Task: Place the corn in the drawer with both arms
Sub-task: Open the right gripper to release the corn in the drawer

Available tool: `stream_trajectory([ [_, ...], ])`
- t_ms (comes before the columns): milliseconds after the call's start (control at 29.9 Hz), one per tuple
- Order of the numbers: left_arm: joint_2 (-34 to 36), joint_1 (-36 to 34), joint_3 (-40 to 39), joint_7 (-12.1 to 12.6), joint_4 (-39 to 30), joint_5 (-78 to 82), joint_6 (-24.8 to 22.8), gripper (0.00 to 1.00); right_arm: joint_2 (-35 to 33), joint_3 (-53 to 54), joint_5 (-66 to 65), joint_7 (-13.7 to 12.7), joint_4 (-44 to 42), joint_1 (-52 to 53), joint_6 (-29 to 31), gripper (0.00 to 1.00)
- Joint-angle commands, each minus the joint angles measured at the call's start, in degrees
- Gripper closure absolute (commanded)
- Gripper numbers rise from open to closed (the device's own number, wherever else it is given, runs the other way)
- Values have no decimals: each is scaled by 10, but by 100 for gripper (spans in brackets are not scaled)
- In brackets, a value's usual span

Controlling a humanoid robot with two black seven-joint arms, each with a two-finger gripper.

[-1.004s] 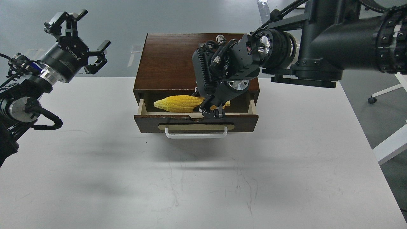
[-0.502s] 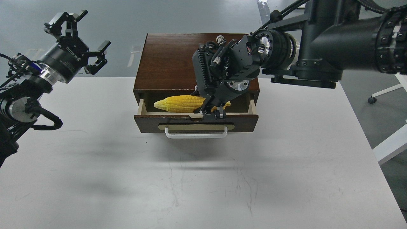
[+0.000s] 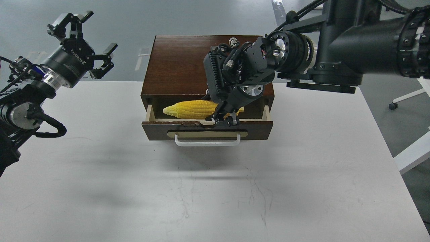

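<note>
The dark brown wooden box (image 3: 178, 64) stands at the table's far middle with its drawer (image 3: 258, 129) pulled partly open. The yellow corn (image 3: 188, 109) lies lengthwise in the drawer opening, tip pointing left. My right gripper (image 3: 223, 118) reaches down from the right over the drawer and is closed around the corn's right part, whose end shows past it. My left gripper (image 3: 85, 37) is open and empty, raised at the far left, well away from the box.
The drawer's white bar handle (image 3: 207, 143) faces me on its pale beige plate. The white table (image 3: 215, 195) stretches in front of the box. A white chair base (image 3: 408, 97) stands off the table's right edge.
My right gripper and the corn have stayed in place over the drawer, but the gripper's jaws are a little wider apart. The left arm has barely moved.
</note>
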Motion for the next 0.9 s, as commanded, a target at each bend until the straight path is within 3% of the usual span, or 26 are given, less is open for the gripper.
stream_trajectory([
  [0,1,0,0,0,0,-1,0,2,0,0,0,0,0,-1,0,48],
  [870,2,0,-7,0,0,-1,0,2,1,1,1,0,1,0,1,42],
])
